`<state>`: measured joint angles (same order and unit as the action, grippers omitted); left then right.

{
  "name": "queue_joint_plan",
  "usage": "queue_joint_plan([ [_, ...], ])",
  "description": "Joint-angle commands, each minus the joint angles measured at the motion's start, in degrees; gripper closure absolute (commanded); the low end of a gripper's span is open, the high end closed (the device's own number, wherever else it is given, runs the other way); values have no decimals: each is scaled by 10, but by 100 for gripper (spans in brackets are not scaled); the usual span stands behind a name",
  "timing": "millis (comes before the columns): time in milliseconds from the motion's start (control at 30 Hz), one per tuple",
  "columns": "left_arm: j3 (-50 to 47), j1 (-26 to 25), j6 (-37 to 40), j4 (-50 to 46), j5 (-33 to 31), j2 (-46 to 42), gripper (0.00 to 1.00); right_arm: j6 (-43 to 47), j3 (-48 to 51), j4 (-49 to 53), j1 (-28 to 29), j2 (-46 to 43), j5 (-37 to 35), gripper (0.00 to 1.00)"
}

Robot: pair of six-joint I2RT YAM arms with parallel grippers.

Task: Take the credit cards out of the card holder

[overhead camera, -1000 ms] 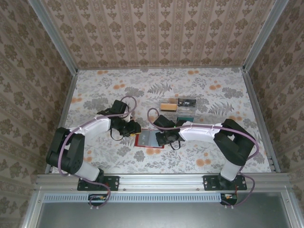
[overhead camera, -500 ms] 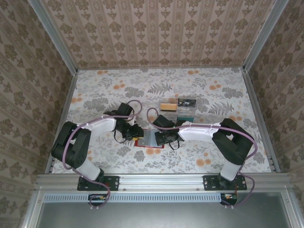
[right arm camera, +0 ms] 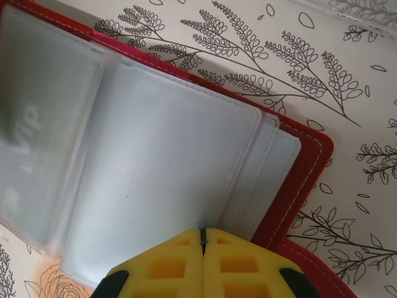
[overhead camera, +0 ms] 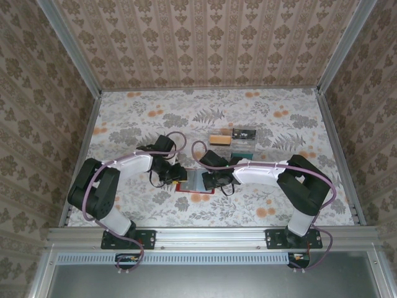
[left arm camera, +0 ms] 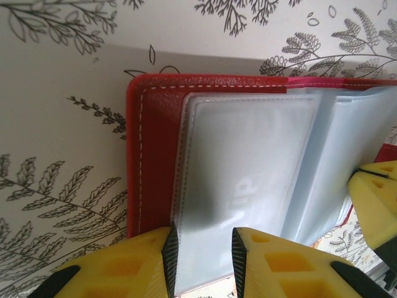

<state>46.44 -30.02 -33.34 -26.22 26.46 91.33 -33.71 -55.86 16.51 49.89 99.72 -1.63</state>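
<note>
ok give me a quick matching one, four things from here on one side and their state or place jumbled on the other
Things
1. left gripper
2. right gripper
3. card holder
4. tan-gold card

States or places
a. lying open, red cover down
b. fingers pressed together
c. in the clear rack, beside the black card
d. fingers apart, astride a clear sleeve

Pairs: 1-d, 2-b, 3-a, 4-c

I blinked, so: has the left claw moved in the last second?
Yes. The left gripper has slid right, over the left edge of the red card holder, which stayed put.
</note>
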Motion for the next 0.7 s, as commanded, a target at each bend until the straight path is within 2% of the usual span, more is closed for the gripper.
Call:
queue_joint_plan([
  [0,0,-6,11,-12,-5,16,68,-12,7,6,-1,16,-1,97],
  [133,-2,-11,9,3,16,22,65,-13,7,4,-1,18,2,97],
  [500,-13,-13,-6,71,94,7,46,-14,7,3,-1,22,4,97],
  [667,-14,-13,-9,85,118,3,43,-16,8,1,-1,23,5,97],
])
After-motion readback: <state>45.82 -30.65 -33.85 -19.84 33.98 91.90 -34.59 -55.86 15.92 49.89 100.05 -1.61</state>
